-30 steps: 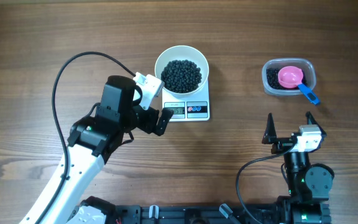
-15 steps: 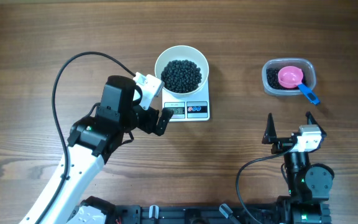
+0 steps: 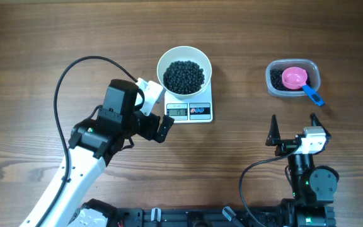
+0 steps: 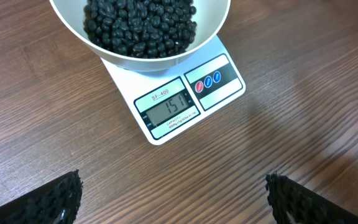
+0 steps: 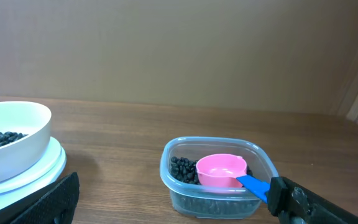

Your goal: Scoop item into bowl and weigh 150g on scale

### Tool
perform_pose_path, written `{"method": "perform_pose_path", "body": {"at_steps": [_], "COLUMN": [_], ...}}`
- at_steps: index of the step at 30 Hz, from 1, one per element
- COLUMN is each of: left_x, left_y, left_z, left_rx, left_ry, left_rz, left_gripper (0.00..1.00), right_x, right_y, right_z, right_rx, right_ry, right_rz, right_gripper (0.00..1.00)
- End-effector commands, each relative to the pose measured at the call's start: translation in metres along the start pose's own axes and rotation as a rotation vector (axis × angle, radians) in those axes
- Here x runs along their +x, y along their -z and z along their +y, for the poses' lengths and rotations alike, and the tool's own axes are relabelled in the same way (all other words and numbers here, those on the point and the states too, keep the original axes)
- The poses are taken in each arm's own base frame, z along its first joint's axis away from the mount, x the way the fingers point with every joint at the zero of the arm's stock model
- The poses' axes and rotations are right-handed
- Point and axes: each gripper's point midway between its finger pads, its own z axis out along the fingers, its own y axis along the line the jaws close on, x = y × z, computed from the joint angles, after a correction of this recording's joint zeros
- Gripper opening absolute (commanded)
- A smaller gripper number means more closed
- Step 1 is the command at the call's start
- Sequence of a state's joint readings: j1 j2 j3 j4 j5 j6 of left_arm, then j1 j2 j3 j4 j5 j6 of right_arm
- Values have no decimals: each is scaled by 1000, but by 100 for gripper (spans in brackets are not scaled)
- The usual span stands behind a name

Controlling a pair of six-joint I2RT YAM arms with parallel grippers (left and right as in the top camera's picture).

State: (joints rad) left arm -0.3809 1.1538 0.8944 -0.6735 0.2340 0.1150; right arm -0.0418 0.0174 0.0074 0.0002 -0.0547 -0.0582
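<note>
Both stand open and empty; left gripper (image 3: 159,108) has backed slightly off the scale (image 3: 191,112)'s front-left corner; right gripper (image 3: 293,126) unmoved; wide tabletop (image 3: 232,145) between.

One scale (image 3: 188,117) stands on one worktop (image 3: 43,38). One white bowl (image 3: 183,53) sits on the scale. One clear tub (image 3: 316,74) lies well right of the scale, with one pink scoop (image 3: 293,77) inside. There are two heaps of black beads, too many to count: one in the bowl (image 3: 183,76), one in the tub (image 3: 276,79). There are two tools: the left tool (image 3: 162,107) just beside the scale, the right tool (image 3: 293,123) well apart from it.

Dark brown wood-grain table (image 3: 36,38), plain tan wall (image 5: 179,50) behind it, soft even light
</note>
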Motion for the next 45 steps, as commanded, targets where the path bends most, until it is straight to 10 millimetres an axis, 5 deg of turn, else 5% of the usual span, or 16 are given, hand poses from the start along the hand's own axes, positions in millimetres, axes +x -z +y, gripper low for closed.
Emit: {"method": "perform_pose_path", "body": {"at_steps": [1, 9, 19, 24, 33, 45], "left_x": [-4, -6, -3, 4, 27, 39], "left_y": [4, 57, 115, 125, 148, 135], "left_z": [-5, -12, 38, 57, 56, 62], "left_rx": [20, -6, -257, -343, -421, -441], "left_ry": [-18, -41, 37, 62, 55, 29], "left_rz": [-30, -156, -419, -545, -695, -797], "left_gripper": [100, 100, 100, 100, 100, 100], "right_x": [-1, -1, -1, -1, -1, -1], "right_y": [0, 0, 0, 0, 0, 0], "right_z": [0, 0, 0, 0, 0, 0], "right_rx": [1, 1, 1, 1, 1, 1], "right_ry": [14, 14, 14, 14, 14, 14], "right_rz": [-8, -8, -8, -8, -8, -8], "right_gripper": [100, 100, 100, 100, 100, 100]}}
